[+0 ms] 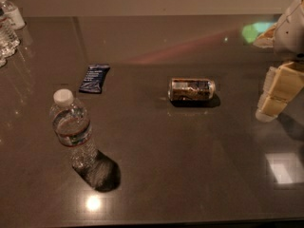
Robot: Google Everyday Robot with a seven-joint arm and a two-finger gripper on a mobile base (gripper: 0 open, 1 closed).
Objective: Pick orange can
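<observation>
The orange can point(191, 89) lies on its side near the middle of the dark table point(190, 165), with a brownish-orange and dark label and silver ends. My gripper point(273, 96) hangs at the right edge of the view, cream-coloured, to the right of the can and apart from it. Nothing is in it.
A clear plastic water bottle point(72, 129) with a white cap stands at the front left. A flat dark blue snack packet point(94, 78) lies left of the can. More clear bottles point(7, 25) stand at the far left edge. The table's front edge runs along the bottom.
</observation>
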